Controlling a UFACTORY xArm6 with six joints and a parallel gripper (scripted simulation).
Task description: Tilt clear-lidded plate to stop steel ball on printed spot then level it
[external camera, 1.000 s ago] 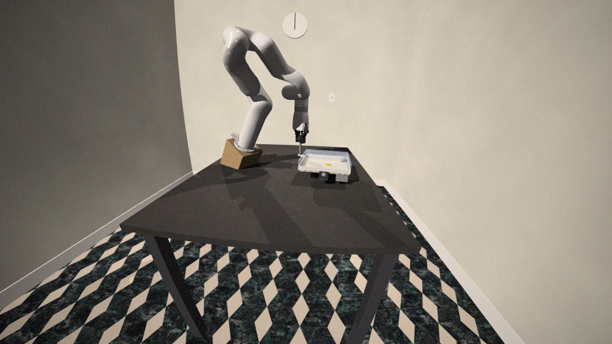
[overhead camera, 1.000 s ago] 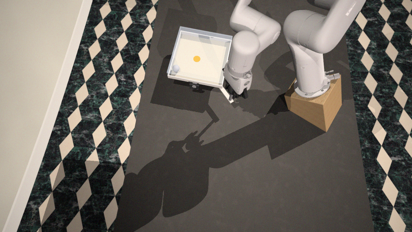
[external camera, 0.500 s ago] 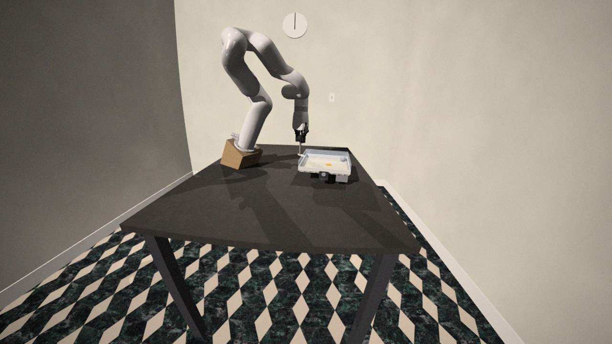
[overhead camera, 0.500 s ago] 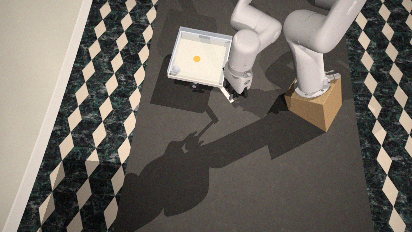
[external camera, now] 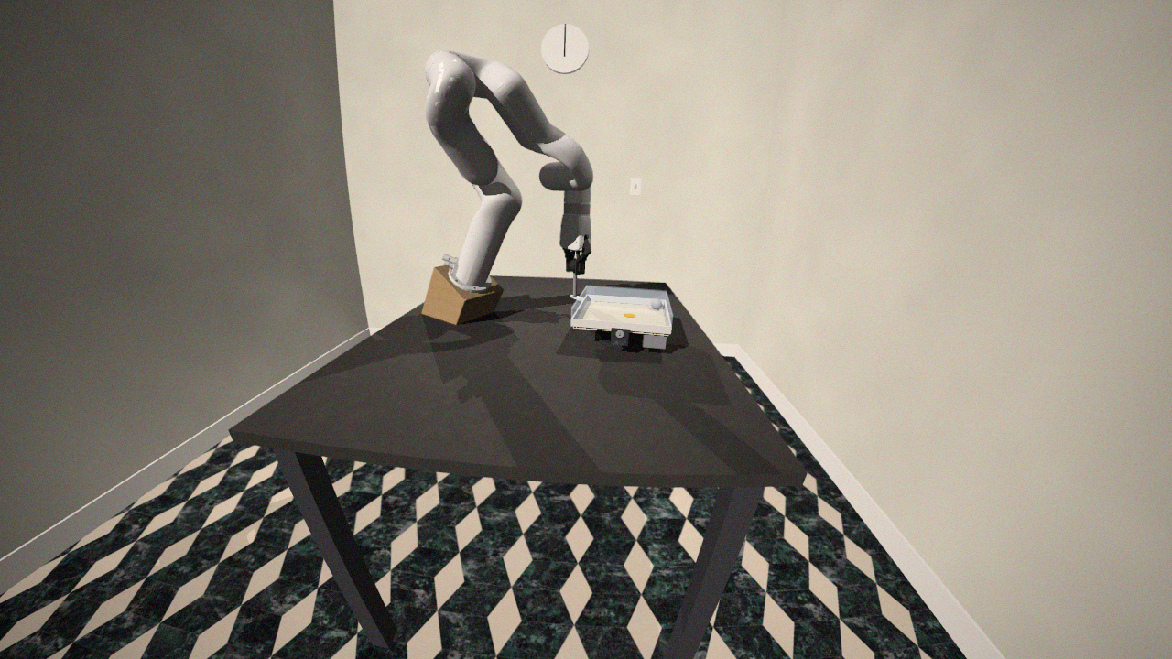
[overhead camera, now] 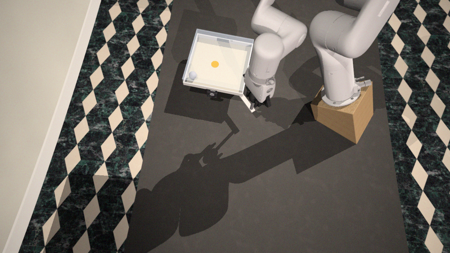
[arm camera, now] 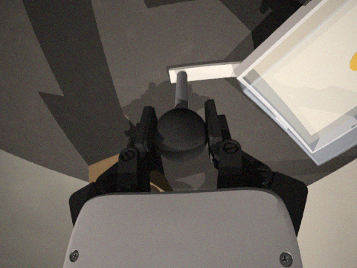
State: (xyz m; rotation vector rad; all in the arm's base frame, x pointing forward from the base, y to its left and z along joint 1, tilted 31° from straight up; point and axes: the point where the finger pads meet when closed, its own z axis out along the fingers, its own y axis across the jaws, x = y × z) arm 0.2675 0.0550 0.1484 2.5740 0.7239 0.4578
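The clear-lidded plate [overhead camera: 217,63] is a cream square tray with low walls on a dark stand, on the table; it also shows in the exterior view [external camera: 624,311]. An orange spot [overhead camera: 214,64] is printed at its middle. The steel ball [overhead camera: 192,75] rests in the front left corner, far from the spot. A white tab [arm camera: 201,73] sticks out from the plate's near right corner, with a dark knobbed handle [arm camera: 181,124] standing on it. My gripper [arm camera: 181,116] [overhead camera: 258,102] is shut on this knob, right beside the plate.
The arm's wooden base block [overhead camera: 346,108] stands to the right of the plate. The plate's dark stand [overhead camera: 212,93] shows under its front edge. The table runs on well behind the plate.
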